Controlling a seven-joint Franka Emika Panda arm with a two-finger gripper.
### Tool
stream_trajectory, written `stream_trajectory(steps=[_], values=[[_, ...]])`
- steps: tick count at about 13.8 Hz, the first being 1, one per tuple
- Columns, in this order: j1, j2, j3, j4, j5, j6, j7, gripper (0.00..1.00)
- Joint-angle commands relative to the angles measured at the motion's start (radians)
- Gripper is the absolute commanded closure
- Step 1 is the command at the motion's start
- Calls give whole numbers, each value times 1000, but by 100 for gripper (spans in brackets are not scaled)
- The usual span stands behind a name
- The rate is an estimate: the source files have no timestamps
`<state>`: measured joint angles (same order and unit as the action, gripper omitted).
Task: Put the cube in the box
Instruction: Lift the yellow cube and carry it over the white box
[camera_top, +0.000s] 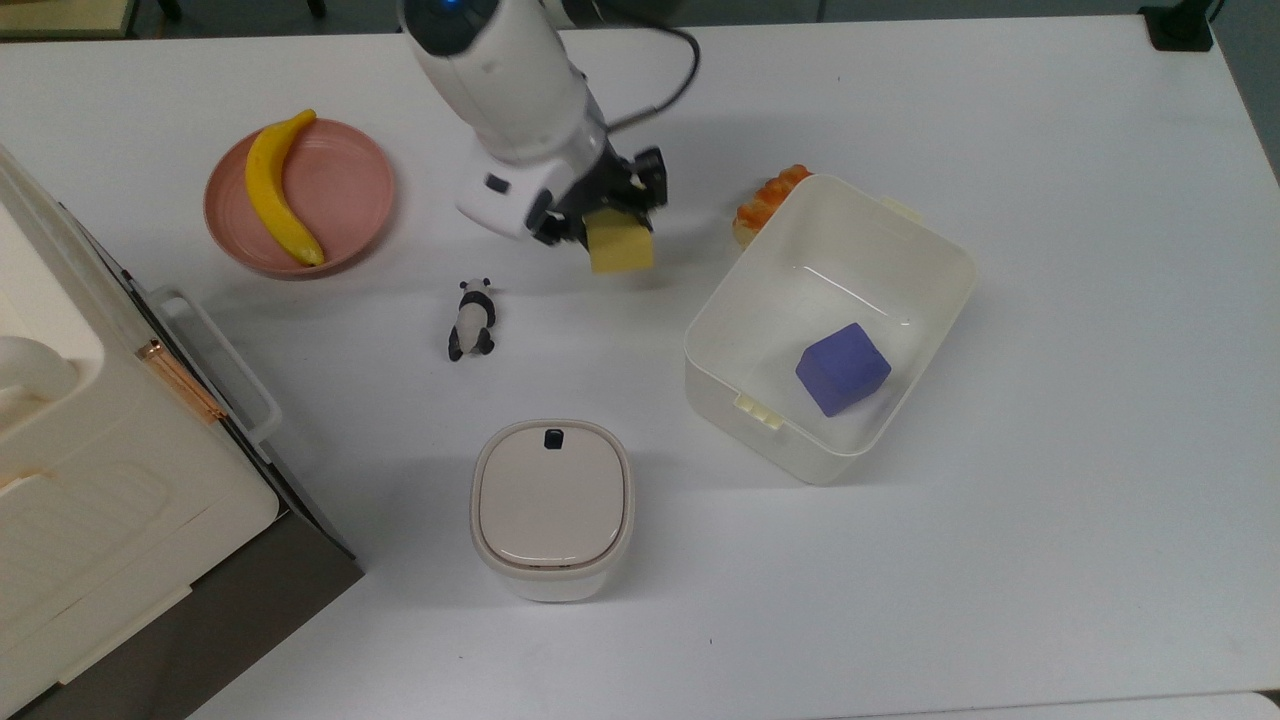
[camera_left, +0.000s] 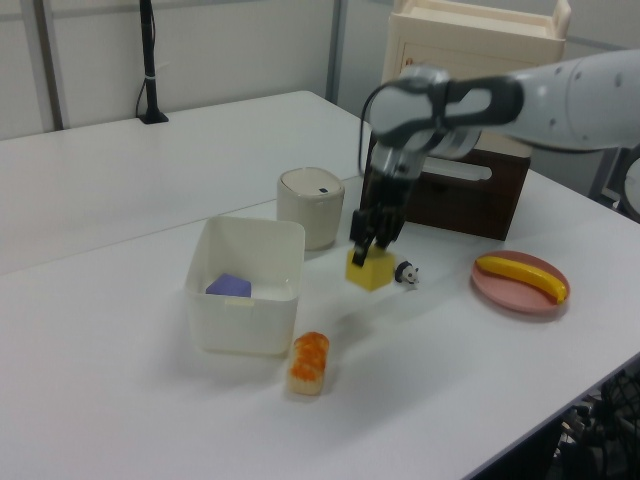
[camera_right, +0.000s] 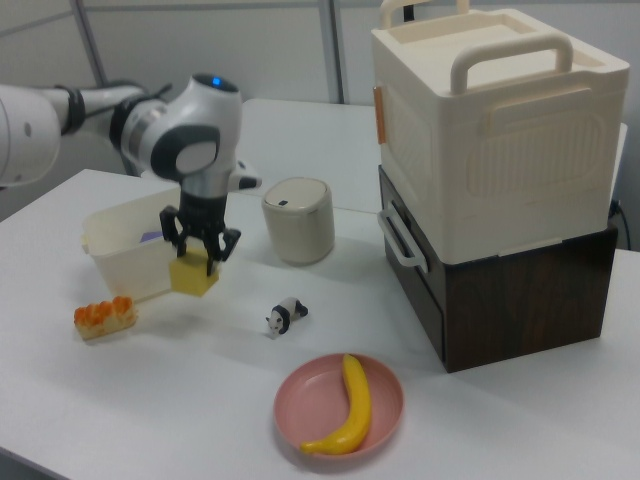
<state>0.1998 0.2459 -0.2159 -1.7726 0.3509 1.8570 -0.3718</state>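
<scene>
Working across the top view from its left, I see the banana (camera_top: 277, 190) lying on the pink plate (camera_top: 350, 170), well out of my way, and the small panda figure (camera_top: 471, 318) on the white surface (camera_top: 1050, 300) just below the arm. Next comes my hand (camera_top: 600, 215), clamped on the cube (camera_top: 621, 246); the left view shows the cube (camera_left: 369, 268) hanging clear of the surface, which I judge not yet high enough to pass over the rim. Further to the top view's right sits the box (camera_top: 930, 245), open, with the purple cube (camera_top: 842, 366) inside toward its lower wall, leaving free floor near the upper wall. The orange food piece (camera_top: 765, 203) rests against the box's upper-left corner, so I would carry over it rather than drop early.
</scene>
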Motion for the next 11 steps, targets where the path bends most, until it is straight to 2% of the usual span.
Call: stream_trajectory(steps=[1, 2, 5, 8, 9, 10, 11], values=[[18, -7, -43, 132, 107, -78, -1, 95], [23, -4, -39, 156, 149, -46, 36, 93], [50, 19, 4, 203, 204, 94, 197, 90], [101, 62, 62, 217, 200, 238, 316, 82], [116, 82, 81, 217, 195, 276, 342, 75], [131, 98, 84, 216, 192, 296, 355, 59], [136, 108, 84, 216, 192, 306, 355, 36]])
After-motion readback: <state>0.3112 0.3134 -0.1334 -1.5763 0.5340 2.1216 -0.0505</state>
